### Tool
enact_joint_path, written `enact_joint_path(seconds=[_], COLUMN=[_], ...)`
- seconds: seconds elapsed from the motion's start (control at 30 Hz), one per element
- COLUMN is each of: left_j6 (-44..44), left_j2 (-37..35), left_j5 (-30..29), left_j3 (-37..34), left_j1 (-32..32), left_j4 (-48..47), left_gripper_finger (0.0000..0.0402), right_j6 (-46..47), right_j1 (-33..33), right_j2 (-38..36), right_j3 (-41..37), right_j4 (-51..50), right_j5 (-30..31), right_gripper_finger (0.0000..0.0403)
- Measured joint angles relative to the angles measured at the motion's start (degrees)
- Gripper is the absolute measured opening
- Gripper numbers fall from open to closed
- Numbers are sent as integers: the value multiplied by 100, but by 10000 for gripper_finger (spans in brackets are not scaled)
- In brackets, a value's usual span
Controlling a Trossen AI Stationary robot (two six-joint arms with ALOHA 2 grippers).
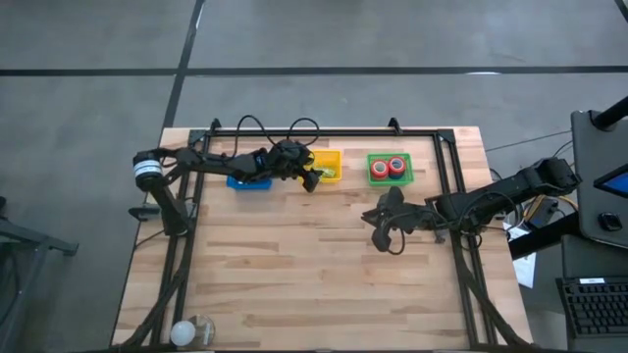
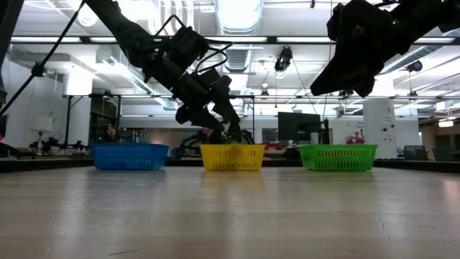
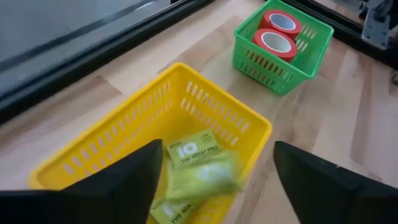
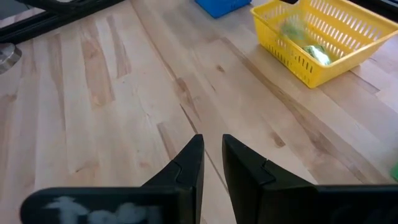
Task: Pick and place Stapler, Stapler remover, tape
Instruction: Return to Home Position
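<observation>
My left gripper (image 3: pixel 219 149) hangs open over the yellow basket (image 3: pixel 186 93), at the table's far side (image 1: pixel 312 180). Yellow-green packets (image 3: pixel 196 168) lie inside the basket below the fingers; the upper one is blurred. Two red tape rolls (image 3: pixel 277 34) with pale centres lie flat in the green basket (image 1: pixel 390 169) to the right. My right gripper (image 4: pixel 212 146) hovers shut over bare wood right of the table's middle (image 1: pixel 378 235), holding nothing. No stapler shows in any view.
A blue basket (image 1: pixel 248 181) stands left of the yellow one, under the left arm. All three baskets line the far edge (image 2: pixel 230 157). A pale round object (image 1: pixel 191 331) sits at the near left corner. Black frame rails (image 1: pixel 453 196) border the table; bare wood fills the middle.
</observation>
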Motion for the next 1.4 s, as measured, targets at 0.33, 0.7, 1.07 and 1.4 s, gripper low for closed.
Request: enact_joint_path(seconds=[0.33, 0.7, 1.07, 1.4], left_j6=[-34, 219, 672, 1505], left_j2=[-15, -202, -1500, -3596], left_j5=[305, 1133, 1130, 335], left_j3=[-4, -48, -606, -2752], left_j1=[-78, -1109, -2178, -2201], left_j4=[48, 46, 68, 703], left_gripper_finger=[335, 95, 10, 24], right_j6=[92, -523, -1647, -2046], right_j1=[0, 121, 618, 850], right_j2=[0, 0, -395, -2055], right_j3=[-82, -234, -1071, -2267], right_j4=[0, 661, 2685, 2769], right_j5=[-3, -57, -284, -110], right_gripper_finger=[52, 15, 8, 8])
